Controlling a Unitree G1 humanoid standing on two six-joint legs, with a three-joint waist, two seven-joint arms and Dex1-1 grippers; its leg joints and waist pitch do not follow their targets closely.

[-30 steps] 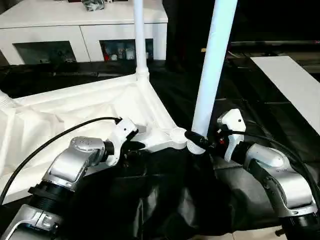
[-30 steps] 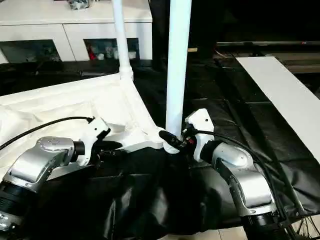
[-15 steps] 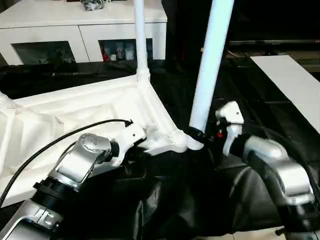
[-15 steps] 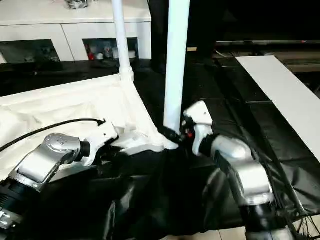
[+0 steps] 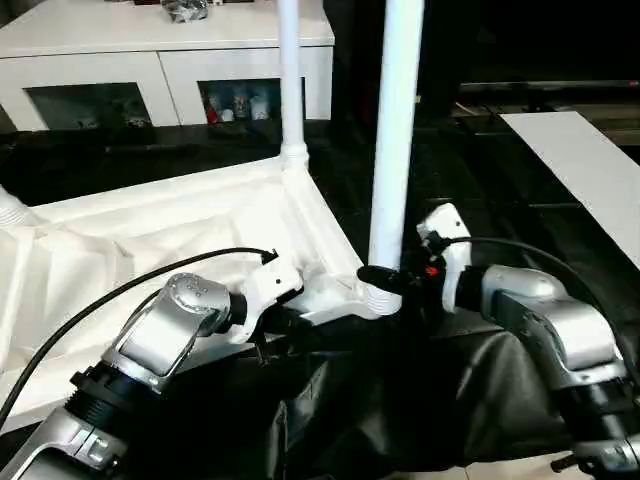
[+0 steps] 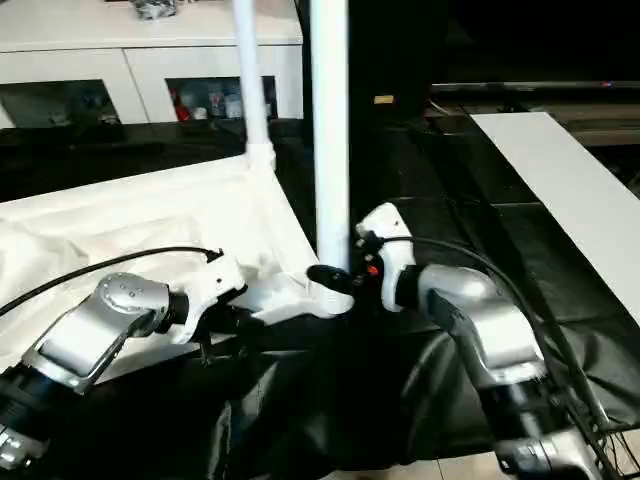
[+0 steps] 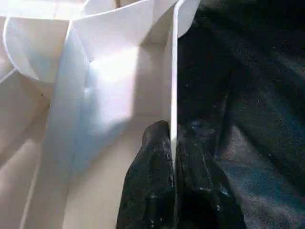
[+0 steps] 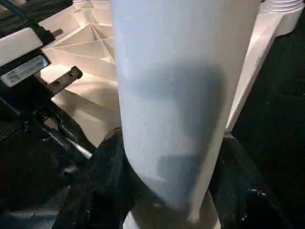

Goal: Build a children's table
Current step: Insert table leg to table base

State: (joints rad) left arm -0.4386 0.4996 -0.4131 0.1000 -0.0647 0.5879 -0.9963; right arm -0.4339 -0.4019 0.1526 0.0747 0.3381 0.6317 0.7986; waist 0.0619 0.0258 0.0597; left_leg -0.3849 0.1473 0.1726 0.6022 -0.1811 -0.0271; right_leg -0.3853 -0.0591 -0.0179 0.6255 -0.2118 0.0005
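The children's table lies upside down: its white ribbed tabletop (image 5: 170, 225) fills the left. One white leg (image 5: 290, 80) stands in the far corner socket. A second leg (image 5: 395, 140) stands upright in the near corner socket (image 5: 365, 298). My right gripper (image 5: 385, 278) is shut on this leg just above the socket, and its black fingers (image 8: 102, 181) sit on either side of the tube (image 8: 181, 95). My left gripper (image 7: 172, 131) is shut on the tabletop's thin rim wall (image 7: 174, 71) close to that corner, left of the socket (image 5: 285, 322).
A white cabinet (image 5: 150, 40) with glass doors stands at the back. A flat white board (image 5: 590, 170) lies on the right. Black cloth (image 5: 400, 400) covers the ground under and in front of the table. Another leg stub (image 5: 10, 205) shows at the far left.
My left gripper has shut on the tabletop's rim. The leg in my right gripper has swung from leaning right to upright, and its base has moved slightly left while the corner has moved right.
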